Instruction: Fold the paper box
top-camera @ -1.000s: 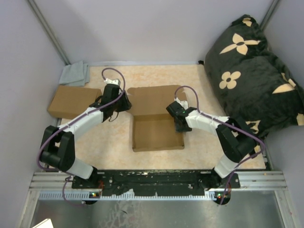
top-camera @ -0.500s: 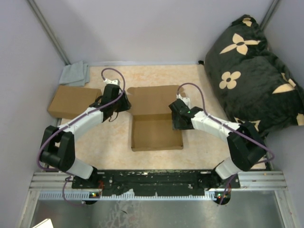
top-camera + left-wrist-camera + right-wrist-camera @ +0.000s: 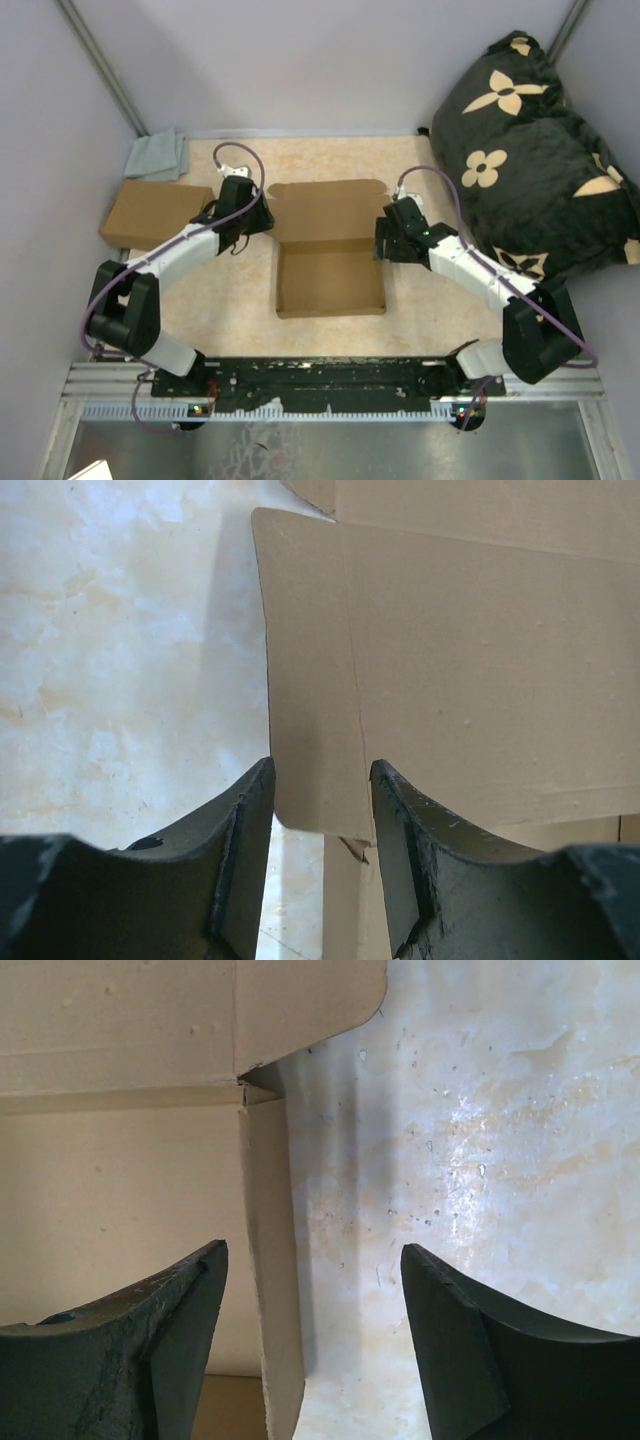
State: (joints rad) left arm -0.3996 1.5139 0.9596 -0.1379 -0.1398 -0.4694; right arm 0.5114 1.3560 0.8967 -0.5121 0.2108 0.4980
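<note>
I am looking at the plain brown corrugated-cardboard paper box (image 3: 330, 280) sitting in the middle of the beige marbled worktop (image 3: 230, 300). Its tray half is lying toward the near edge, and its lid panel is lying flat toward the far edge.

My left claw (image 3: 266, 215) is hovering at the lid's left side. In the left wrist view its fingers (image 3: 245, 820) are standing apart, released, and the rounded corner of the lid's side flap (image 3: 310, 680) is showing in the gap between them. I am seeing no pinch on it.

My right claw (image 3: 382, 243) is hanging at the box's right side, where lid and tray meet. It is spread wide and gripping nothing. The tray's upright right wall (image 3: 270, 1290) is rising just inside its left finger, and bare worktop is filling the rest of the gap.

A second shallow brown cardboard box (image 3: 150, 213) is resting by the left edge. A grey cloth (image 3: 158, 155) is lying in the far left corner. A black cushion with tan flowers (image 3: 530, 150) is crowding the right edge.
</note>
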